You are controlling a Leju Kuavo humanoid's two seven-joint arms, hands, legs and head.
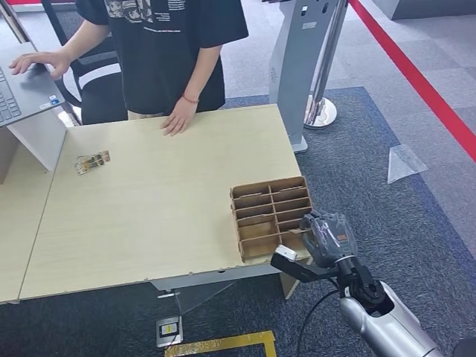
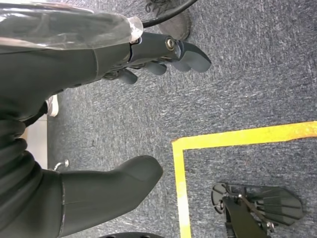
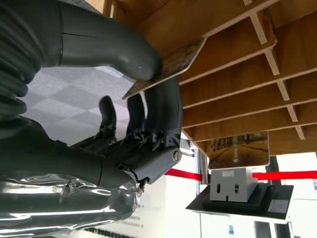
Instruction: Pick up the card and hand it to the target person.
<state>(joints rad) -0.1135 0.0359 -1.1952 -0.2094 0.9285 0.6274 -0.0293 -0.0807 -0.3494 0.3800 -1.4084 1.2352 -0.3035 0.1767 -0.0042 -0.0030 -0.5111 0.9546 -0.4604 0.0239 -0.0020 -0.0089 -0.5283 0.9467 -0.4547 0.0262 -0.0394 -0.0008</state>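
Step in hand: the pick. Your right hand (image 1: 327,236) sits at the near right corner of the cardboard divider tray (image 1: 264,204), about 4 o'clock on the wooden table (image 1: 157,208). In the right wrist view the thumb (image 3: 112,44) and fingers (image 3: 164,111) pinch a card (image 3: 168,64), which lies partly in one of the tray's slots, so the grasp looks made but the card is not lifted clear yet. Another card (image 3: 239,148) stands in a slot further along.

Your left hand (image 2: 157,54) hangs over the grey carpet (image 2: 242,74) by the yellow floor tape (image 2: 239,136), fingers loosely apart, holding nothing.

Next move, as I judge it: draw the card straight out along the slot, then swing it toward 11 o'clock, where the person in a black shirt (image 1: 163,44) stands at the far edge with one hand (image 1: 178,119) resting on the table. That's well apart from the tray, so you need a long reach across.

Watch for: the slot walls may snag the card if you tilt it. A small printed item (image 1: 92,161) lies at 10 o'clock, off your path. A laptop (image 1: 22,89) sits far left under the person's other hand. A grey kiosk stand (image 1: 297,67) at 1 o'clock is clear of the handover line.
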